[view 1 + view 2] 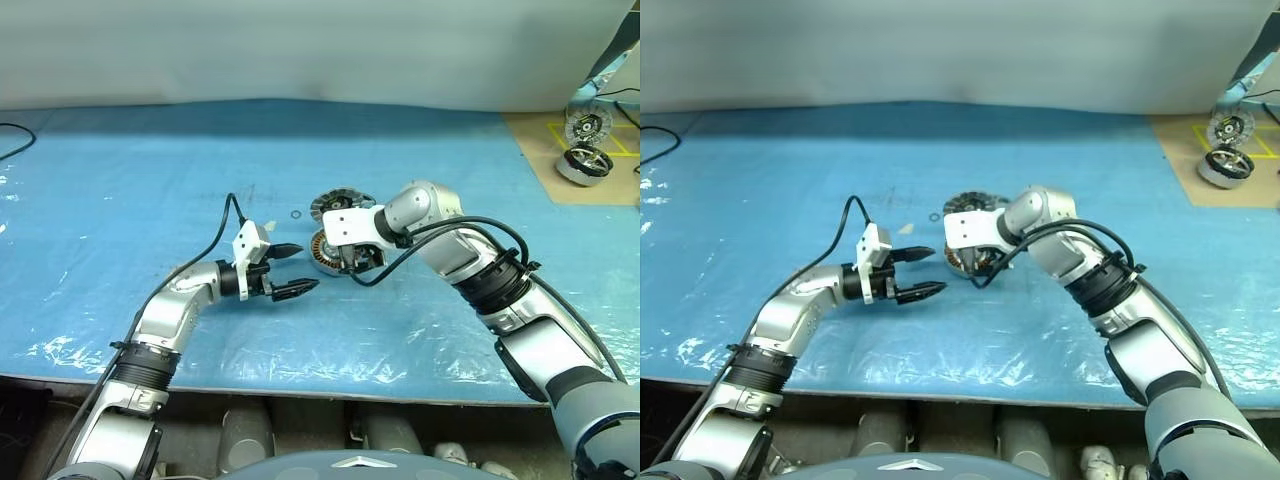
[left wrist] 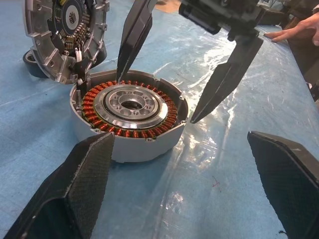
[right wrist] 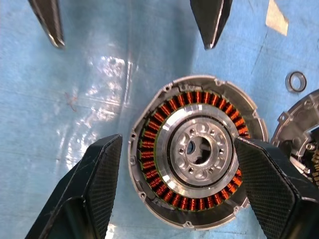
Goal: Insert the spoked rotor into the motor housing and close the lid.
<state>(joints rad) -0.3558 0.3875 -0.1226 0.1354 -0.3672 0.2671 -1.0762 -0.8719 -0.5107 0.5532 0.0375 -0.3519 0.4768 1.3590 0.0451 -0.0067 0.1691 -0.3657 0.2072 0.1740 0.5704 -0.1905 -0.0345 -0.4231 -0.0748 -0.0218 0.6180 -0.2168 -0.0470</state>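
At centre of blue tabletop [image 1: 150,200]: motor housing [image 3: 194,152] upright, open top, copper windings ringing central hub. Lid [image 2: 65,37] propped tilted against its far side. Small ring [image 3: 297,81] lying nearby. Spoked rotor not identified with certainty. Right gripper [image 3: 174,164] poised above housing, jaws spread, grasping nothing. Left gripper [image 1: 290,270] just left of it, jaws released, empty. Housing likely heavy, rigid, smooth-walled; best gripped across outer wall, clear of fragile windings.

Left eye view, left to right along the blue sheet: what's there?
Open black two-fingered left gripper → round silver motor housing with copper windings under the right gripper → two wheel-like motors on the brown board.
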